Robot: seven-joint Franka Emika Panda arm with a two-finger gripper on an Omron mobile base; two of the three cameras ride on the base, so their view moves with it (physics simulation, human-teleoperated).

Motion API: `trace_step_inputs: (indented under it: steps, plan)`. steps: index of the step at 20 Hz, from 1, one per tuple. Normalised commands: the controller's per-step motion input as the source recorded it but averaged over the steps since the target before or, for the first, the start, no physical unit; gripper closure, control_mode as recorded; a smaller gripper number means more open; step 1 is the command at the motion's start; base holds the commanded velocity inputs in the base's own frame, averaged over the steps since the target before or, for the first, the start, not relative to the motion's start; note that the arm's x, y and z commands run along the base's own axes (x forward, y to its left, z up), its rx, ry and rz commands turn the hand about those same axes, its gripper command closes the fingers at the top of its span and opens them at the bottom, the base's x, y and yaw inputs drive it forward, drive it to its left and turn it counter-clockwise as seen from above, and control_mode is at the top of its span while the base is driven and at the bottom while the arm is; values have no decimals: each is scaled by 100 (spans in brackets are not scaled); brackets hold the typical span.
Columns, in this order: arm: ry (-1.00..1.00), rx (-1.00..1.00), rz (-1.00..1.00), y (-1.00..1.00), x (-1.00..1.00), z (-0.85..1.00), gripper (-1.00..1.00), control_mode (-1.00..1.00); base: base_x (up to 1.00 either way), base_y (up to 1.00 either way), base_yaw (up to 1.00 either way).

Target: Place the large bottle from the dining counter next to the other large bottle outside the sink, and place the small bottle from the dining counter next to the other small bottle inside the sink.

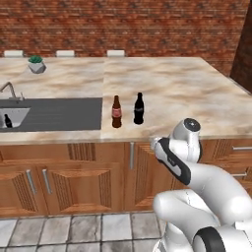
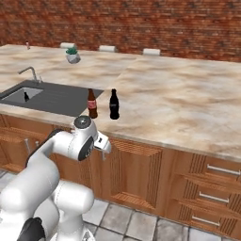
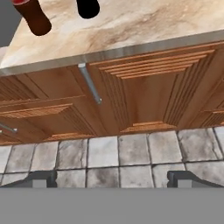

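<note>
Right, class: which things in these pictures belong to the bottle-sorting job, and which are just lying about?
Part of the job:
near-black large bottle
brown large bottle beside it
small black bottle, inside the sink
dining counter

Just lying about:
potted plant
cabinet doors

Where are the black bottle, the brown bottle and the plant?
Black bottle (image 1: 139, 109), left base view, its body.
Brown bottle (image 1: 116, 113), left base view, its label.
Plant (image 1: 36, 64), left base view, its pot.
</note>
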Motion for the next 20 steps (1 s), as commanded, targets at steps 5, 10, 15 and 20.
trace_step_inputs:
  steps: [5,10,15,20]
  plan:
    - [0,0,0,0,0,0,-100,100,0,69,0]
    - [0,0,0,0,0,0,-100,100,1,100,0]
    - [0,0,0,0,0,0,-100,100,1,100,0]
    - [0,0,0,0,0,0,-100,100,0,100,0]
